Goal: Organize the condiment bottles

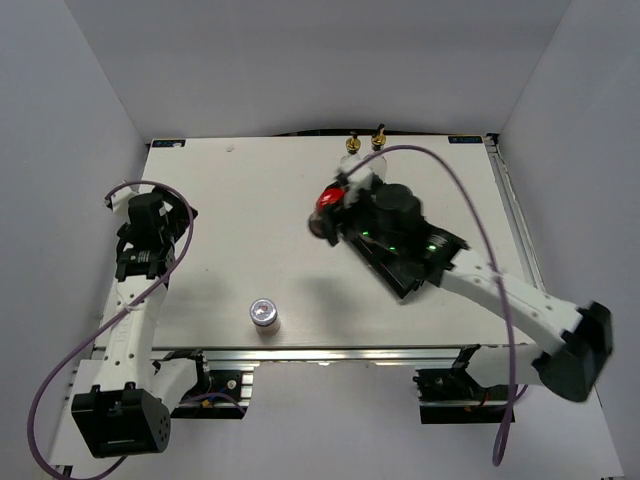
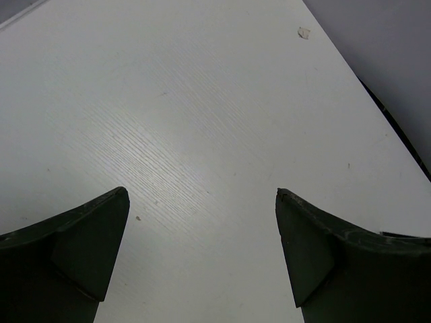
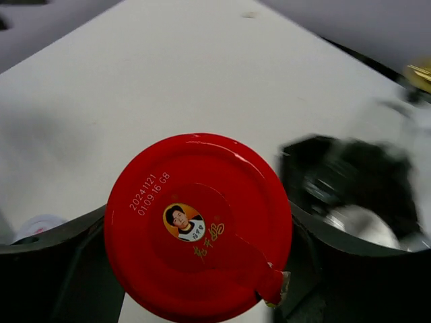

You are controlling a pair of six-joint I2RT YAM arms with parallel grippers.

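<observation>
My right gripper [image 1: 338,208] is shut on the red-lidded dark jar [image 1: 327,200] near the table's middle back. In the right wrist view the red lid [image 3: 199,225] fills the gap between my fingers [image 3: 54,256]. Two gold pourer tops [image 1: 352,143] [image 1: 379,137] show at the back edge; one is blurred in the wrist view [image 3: 421,70]. A small pale silver-capped shaker [image 1: 264,314] stands alone near the front edge. Another silver cap [image 3: 360,225] lies blurred inside the black tray [image 3: 337,161]. My left gripper [image 1: 158,207] [image 2: 202,202] is open and empty over bare table.
The black three-compartment tray [image 1: 400,262] lies mostly under my right arm, right of the jar. A purple cable [image 1: 450,170] arcs over the back right. A small speck [image 2: 304,31] marks the white tabletop. Grey walls enclose the table.
</observation>
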